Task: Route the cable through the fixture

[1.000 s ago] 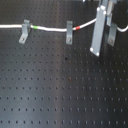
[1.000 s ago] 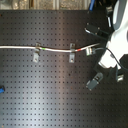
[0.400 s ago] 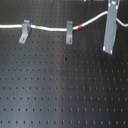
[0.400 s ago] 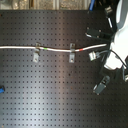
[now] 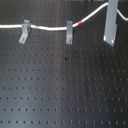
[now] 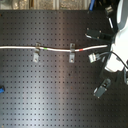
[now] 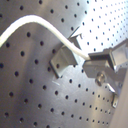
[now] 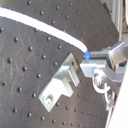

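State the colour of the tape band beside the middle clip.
Red, on the cable just past the middle fixture; clearest in the first exterior view.

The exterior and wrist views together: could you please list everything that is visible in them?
Board: one, black, perforated, under everything.
Cable: one, white, running across the far side of the board in the first exterior view.
Bands: three on the cable, green, red and blue.
Clips: three, grey. Two sit along the cable, and a third is beside the gripped part of the cable in both wrist views.
Blue item: one, at the second exterior view's left edge, too small to identify.
Arm: one, white, at the second exterior view's right.
Claw: one, grey, apparently gripping the cable partway along.
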